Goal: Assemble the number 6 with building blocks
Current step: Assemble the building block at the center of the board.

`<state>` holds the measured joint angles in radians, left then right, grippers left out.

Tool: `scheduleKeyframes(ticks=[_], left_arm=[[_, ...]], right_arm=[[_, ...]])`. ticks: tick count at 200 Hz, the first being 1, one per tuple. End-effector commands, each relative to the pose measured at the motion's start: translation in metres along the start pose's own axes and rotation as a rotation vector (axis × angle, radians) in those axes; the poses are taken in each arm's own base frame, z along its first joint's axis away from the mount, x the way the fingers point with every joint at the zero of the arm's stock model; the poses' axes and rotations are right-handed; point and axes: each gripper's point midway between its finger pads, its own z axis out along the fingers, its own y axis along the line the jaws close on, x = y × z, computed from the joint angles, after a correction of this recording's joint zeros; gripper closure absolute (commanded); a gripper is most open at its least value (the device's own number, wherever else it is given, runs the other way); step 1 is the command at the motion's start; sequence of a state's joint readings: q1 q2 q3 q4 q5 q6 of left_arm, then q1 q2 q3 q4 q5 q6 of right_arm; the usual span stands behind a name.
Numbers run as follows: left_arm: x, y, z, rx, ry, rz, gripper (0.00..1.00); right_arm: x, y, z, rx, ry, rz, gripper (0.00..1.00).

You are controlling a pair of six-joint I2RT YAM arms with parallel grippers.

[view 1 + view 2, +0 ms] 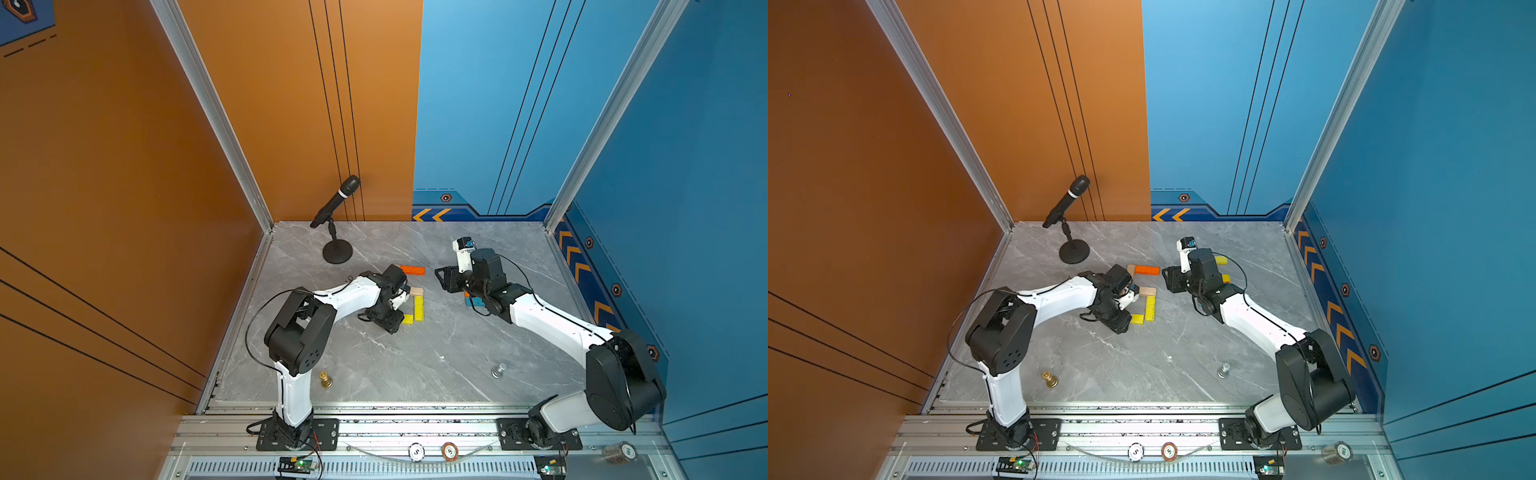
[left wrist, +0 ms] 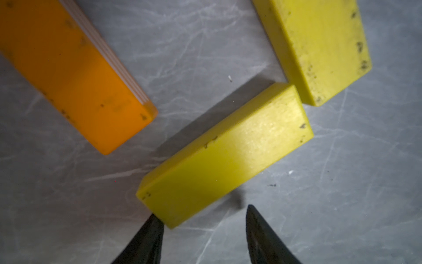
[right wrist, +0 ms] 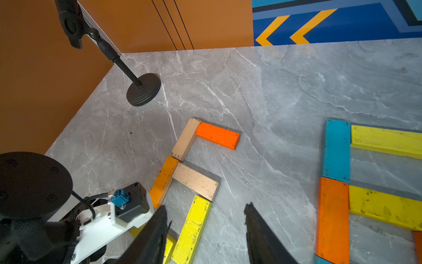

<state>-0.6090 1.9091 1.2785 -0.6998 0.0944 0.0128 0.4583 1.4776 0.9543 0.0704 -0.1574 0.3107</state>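
several building blocks (image 1: 419,306) lie on the table (image 1: 374,365) in both top views, beside the left gripper (image 1: 392,324). at the left wrist we see its jaws spread, one tip at a yellow block (image 2: 223,155) corner. at the right wrist, the right gripper (image 3: 206,205) is spread and empty.

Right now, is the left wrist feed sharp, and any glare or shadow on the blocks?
Left wrist view: the orange block is soft; the yellow block nearest the left end effector shows a bright sheen and a dark shadow. Right wrist view: the building blocks look sharp.
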Motion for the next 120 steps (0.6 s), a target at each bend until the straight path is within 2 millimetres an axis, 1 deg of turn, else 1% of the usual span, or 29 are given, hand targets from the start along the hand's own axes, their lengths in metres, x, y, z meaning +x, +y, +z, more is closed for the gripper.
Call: scheduleKeyframes(ticks=[1, 17, 41, 95, 120], left_arm=[[0.0055, -0.0030, 0.0042, 0.010, 0.048, -0.028, 0.39], [0.0063, -0.0014, 0.0049, 0.002, 0.058, -0.039, 0.37], [0.0048, 0.0002, 0.0054, -0.006, 0.061, -0.060, 0.36], [0.0040, -0.0009, 0.0079, -0.001, 0.071, -0.097, 0.32], [0.0037, -0.0014, 0.0076, 0.005, 0.078, -0.114, 0.31]], right_arm=[[0.0100, 0.0014, 0.0016, -0.010, 0.027, -0.015, 0.45], [0.0103, 0.0016, 0.0013, -0.012, 0.027, -0.017, 0.44], [0.0104, 0.0016, 0.0012, -0.012, 0.027, -0.015, 0.44], [0.0108, 0.0015, 0.0013, -0.012, 0.029, -0.018, 0.44], [0.0107, 0.0016, 0.0019, -0.012, 0.031, -0.017, 0.44]])
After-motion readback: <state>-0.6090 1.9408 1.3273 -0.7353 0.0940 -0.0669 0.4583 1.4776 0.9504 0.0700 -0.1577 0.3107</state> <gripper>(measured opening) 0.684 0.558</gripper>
